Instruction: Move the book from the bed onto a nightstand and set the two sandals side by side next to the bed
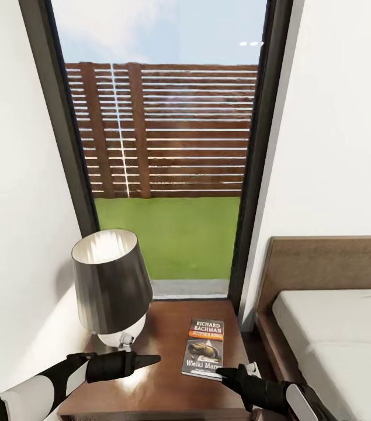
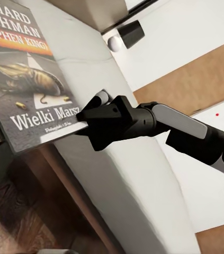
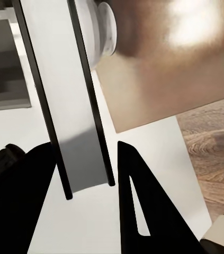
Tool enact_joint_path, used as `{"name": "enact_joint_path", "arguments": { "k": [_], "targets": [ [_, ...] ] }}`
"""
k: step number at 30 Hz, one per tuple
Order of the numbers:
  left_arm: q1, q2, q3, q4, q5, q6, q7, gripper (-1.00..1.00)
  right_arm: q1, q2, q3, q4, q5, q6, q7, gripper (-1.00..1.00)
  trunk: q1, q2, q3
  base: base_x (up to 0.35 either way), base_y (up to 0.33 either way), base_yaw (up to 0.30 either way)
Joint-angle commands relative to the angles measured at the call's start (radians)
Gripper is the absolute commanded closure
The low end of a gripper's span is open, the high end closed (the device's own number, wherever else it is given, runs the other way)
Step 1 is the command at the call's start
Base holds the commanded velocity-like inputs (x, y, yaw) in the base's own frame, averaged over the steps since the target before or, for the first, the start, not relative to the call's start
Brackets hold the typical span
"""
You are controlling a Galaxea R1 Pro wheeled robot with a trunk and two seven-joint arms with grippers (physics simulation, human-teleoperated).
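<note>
Nightstand [image 1: 162, 380] tabletop, lower centre: book [image 1: 204, 347] held above it, right pincer [image 1: 227, 372] gripping its edge; left pincer [image 1: 150, 359] clenched empty; sandals remain.

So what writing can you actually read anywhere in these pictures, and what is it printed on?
"RICHARD BACHMAN": white letters at the top of the book cover, held above the nightstand.
"STEPHEN KING": on the cover's orange band, blurred in the head view, clearer in the left wrist view.
"Wielki Marsz": white title low on the cover.
A line of small print under the title: too small to read.
</note>
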Motion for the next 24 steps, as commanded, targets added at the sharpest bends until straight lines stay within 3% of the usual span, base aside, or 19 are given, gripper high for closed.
{"name": "enact_joint_path", "arguments": {
  "k": [1, 24],
  "targets": [
    [-0.001, 0.001, -0.008, -0.001, 0.009, 0.011, -0.002, -1.0, -0.001, 0.0, -0.004, 0.0, 0.001, 0.006, 0.004, 1.0, 0.004, -0.008, -0.004, 0.0, 0.0, 0.0],
    [-0.001, 0.0, -0.008, -0.001, 0.009, 0.009, -0.001, -1.0, -0.001, 0.001, -0.004, -0.002, 0.001, 0.006, 0.004, 1.0, 0.092, -0.169, -0.076, 0.0, 0.0, 0.0]
  ]
}}
